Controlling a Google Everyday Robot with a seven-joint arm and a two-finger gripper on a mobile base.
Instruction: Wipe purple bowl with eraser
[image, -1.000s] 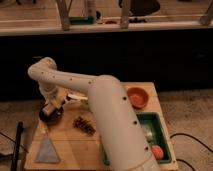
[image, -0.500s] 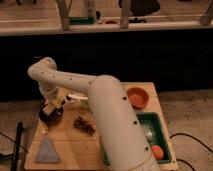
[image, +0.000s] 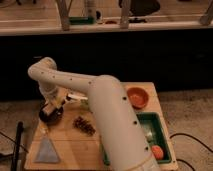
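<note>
The gripper (image: 52, 105) has barely shifted over the last second and still hangs low over the purple bowl (image: 50, 116), touching it or nearly so. A tan patch at its tip is likely the eraser (image: 48, 107) (whether the jaws are clenched on it, I cannot tell). I'd judge no wiping is underway right now. The orange bowl (image: 136, 96) sits well off to the purple bowl's right.

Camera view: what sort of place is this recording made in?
Probably an indoor robot lab or office: a small wooden table, cables on the floor, a long counter behind. The gripper is over the purple bowl at the table's corner.
</note>
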